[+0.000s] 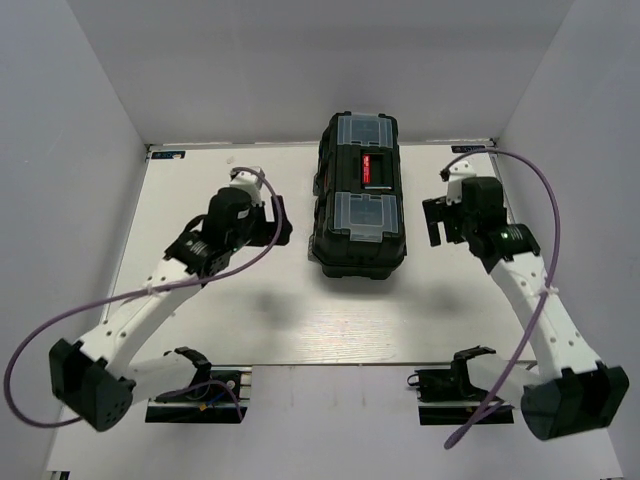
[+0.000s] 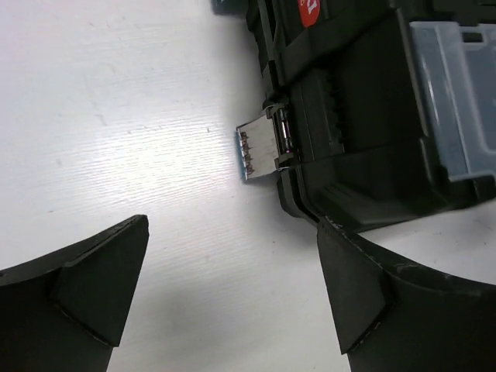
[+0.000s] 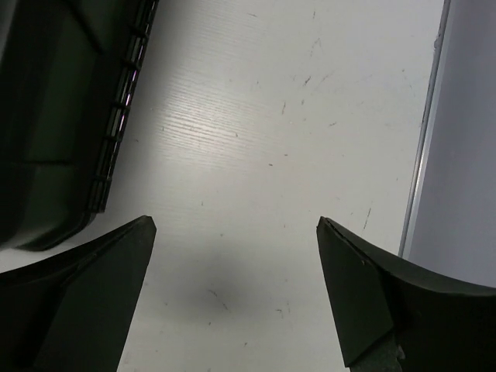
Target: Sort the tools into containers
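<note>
Toolbox (image 1: 361, 195) sits shut in the middle of the worktop (image 1: 300, 320), and I can't see any tools. It's hard black plastic, so I'd guess rigid, hefty and slick on the walls. I'd go for the silver latch (image 2: 262, 147) or the red-labelled handle (image 1: 368, 165). Left hand (image 2: 232, 287) is spread wide beside that latch, holding nothing. Right hand (image 3: 236, 271) is wide and empty on the far side.

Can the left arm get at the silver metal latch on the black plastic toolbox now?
Probably yes: the open left gripper faces the silver metal latch on the black plastic toolbox, and nothing stands between them on the white table.
</note>
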